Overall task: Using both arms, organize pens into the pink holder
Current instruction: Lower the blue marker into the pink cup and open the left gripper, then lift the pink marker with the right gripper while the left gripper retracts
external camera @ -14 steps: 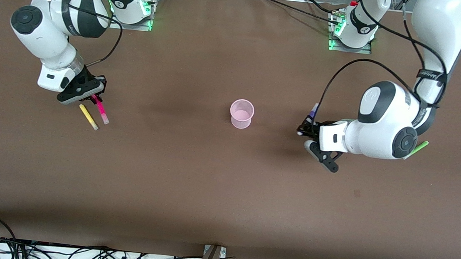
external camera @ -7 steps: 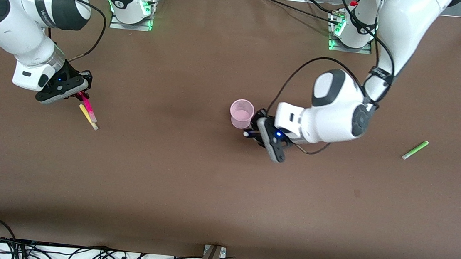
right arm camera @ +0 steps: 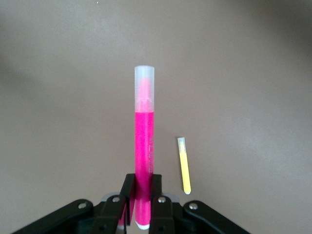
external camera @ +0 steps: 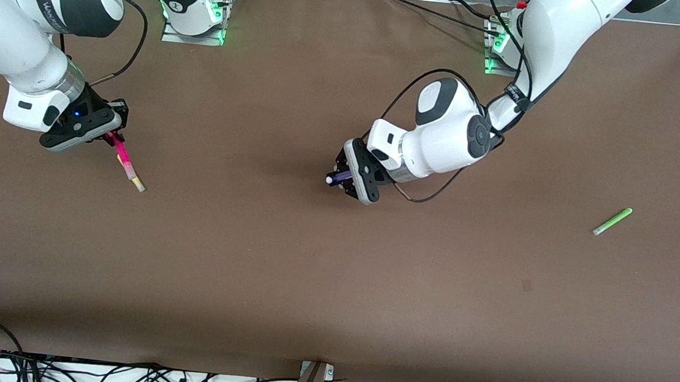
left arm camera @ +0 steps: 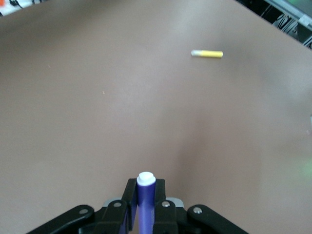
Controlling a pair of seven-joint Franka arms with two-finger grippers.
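Note:
My left gripper [external camera: 344, 179] is shut on the dark purple pen [external camera: 338, 178], held up over the middle of the table with its white end pointing toward the right arm's end. In the left wrist view the gripper [left arm camera: 146, 187] clamps that pen [left arm camera: 146, 207]. The pink holder is hidden under the left hand. My right gripper [external camera: 112, 137] is shut on the magenta pen [external camera: 123, 158], held tilted above the yellow pen [external camera: 138, 184]. The right wrist view shows the gripper [right arm camera: 142, 187], the magenta pen [right arm camera: 144, 136] and the yellow pen [right arm camera: 184, 165] on the table.
The light green pen [external camera: 612, 221] lies alone on the brown table toward the left arm's end. The yellow pen also shows in the left wrist view [left arm camera: 207, 53]. Cables run along the table's front edge [external camera: 323, 377].
My left arm swung with the purple pen from the left arm's end to over the holder, covering it. My right gripper lifted the magenta pen off the table.

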